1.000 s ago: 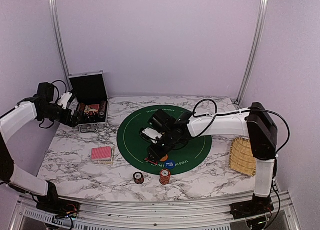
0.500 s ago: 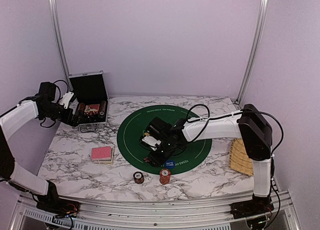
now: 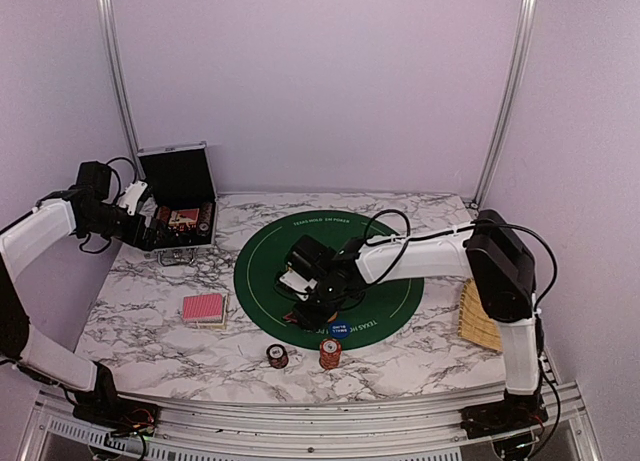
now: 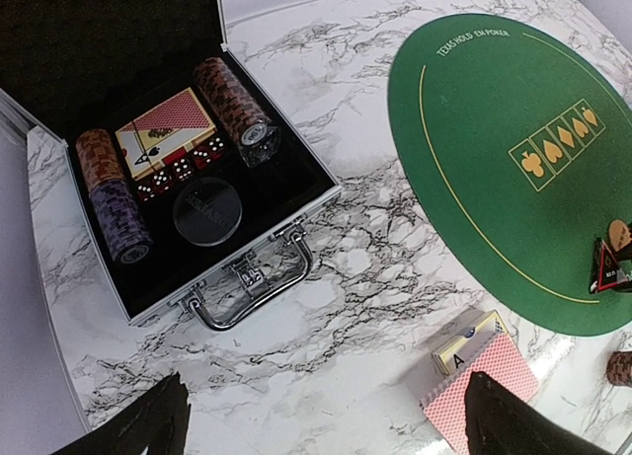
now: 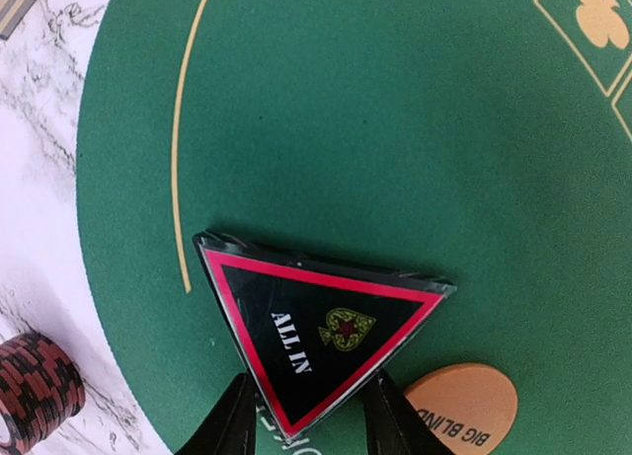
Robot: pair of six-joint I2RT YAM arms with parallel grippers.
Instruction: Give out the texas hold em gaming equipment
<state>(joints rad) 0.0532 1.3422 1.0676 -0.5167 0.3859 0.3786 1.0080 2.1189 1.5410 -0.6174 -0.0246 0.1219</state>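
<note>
pinched marker may pivot

your right gripper point(image 5: 308, 394) clamps one corner of the triangular marker point(image 5: 321, 322) at the near edge of the green mat point(image 5: 395, 129). it looks thin, stiff, slick: grip across its straight edges. your left gripper point(image 4: 321, 416) gapes wide, left of the mat.

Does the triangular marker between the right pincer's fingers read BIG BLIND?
No, the triangular marker is printed ALL IN, while BIG BLIND is the lettering on the orange button beside it on the green mat.
</note>
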